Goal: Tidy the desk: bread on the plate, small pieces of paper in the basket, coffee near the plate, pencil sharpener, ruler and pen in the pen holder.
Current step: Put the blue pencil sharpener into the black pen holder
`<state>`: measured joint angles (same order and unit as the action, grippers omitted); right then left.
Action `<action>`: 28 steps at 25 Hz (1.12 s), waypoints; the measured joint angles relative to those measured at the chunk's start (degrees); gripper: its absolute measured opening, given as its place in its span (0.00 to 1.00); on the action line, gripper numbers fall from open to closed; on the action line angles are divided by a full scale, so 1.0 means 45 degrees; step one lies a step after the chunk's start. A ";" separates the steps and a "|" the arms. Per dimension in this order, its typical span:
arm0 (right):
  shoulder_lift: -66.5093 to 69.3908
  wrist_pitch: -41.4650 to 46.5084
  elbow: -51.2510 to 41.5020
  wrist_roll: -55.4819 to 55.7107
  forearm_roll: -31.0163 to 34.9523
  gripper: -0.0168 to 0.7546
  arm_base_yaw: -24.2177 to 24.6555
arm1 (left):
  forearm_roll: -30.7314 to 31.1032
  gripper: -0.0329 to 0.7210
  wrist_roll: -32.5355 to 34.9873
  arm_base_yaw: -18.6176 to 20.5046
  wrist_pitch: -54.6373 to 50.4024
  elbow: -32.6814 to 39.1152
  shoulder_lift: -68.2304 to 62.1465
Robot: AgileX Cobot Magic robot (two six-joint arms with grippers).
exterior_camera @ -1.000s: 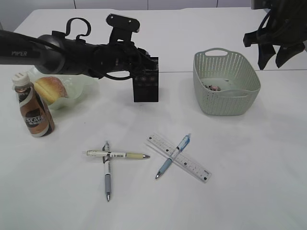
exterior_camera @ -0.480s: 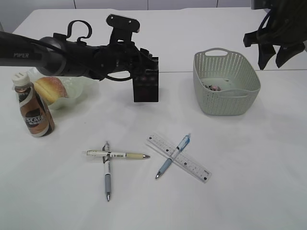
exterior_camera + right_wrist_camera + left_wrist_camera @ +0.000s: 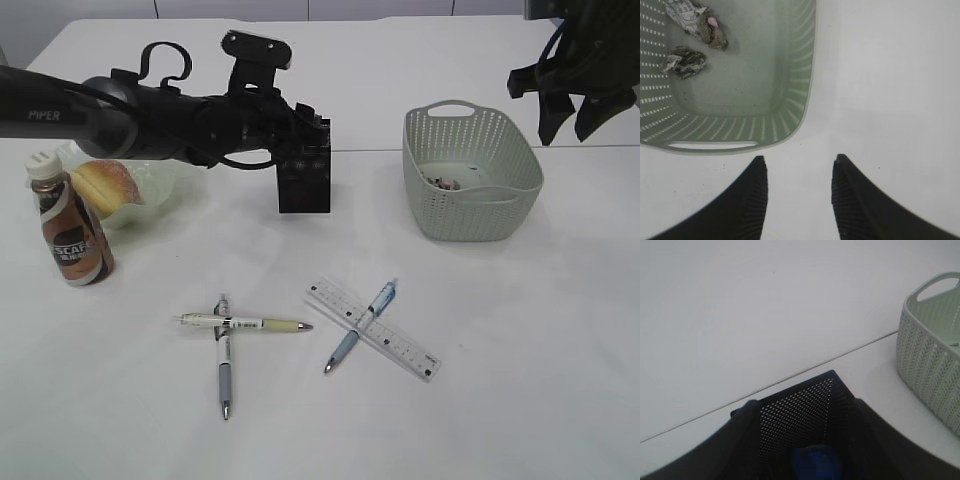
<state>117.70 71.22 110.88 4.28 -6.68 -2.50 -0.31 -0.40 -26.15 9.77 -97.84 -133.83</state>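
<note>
My left gripper (image 3: 312, 130) hangs over the black mesh pen holder (image 3: 304, 180). In the left wrist view its jaws stand apart on either side of the holder's (image 3: 800, 415) mouth, open. A blue pencil sharpener (image 3: 815, 462) shows blurred between them, low inside. Bread (image 3: 105, 185) lies on the pale green plate (image 3: 165, 185), and the coffee bottle (image 3: 68, 225) stands beside it. The ruler (image 3: 375, 328) lies on the table under a blue pen (image 3: 360, 327). Two more pens (image 3: 245, 323) lie crossed to its left. My right gripper (image 3: 799, 162) hovers open and empty beside the basket (image 3: 790, 100), which holds crumpled paper (image 3: 700, 22).
The green basket (image 3: 470, 175) stands at the right rear, with my right gripper (image 3: 565, 105) raised above and behind it. My left arm stretches from the left edge across the plate to the pen holder. A table seam runs behind the holder.
The left jaws have spread apart above the pen holder. The left arm has barely shifted. The right arm and the things on the table have not moved.
</note>
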 joint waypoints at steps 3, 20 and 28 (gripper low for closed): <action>0.0000 0.0000 0.0000 0.0000 0.0000 0.43 0.0000 | 0.0000 0.60 0.0000 0.0000 -0.0494 0.0000 0.0025; 0.0000 0.0000 0.0000 0.0000 0.0000 0.43 0.0000 | 0.0068 0.58 0.0000 0.0000 -0.4880 0.0000 0.2377; 0.0000 0.0000 0.0000 0.0000 0.1118 0.43 0.0000 | 0.0390 0.54 0.0000 0.0000 -0.9684 0.0000 0.4368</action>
<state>117.70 71.22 110.88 4.28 -1.65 -2.50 1.45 -0.40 -26.15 -33.81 -97.84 -114.17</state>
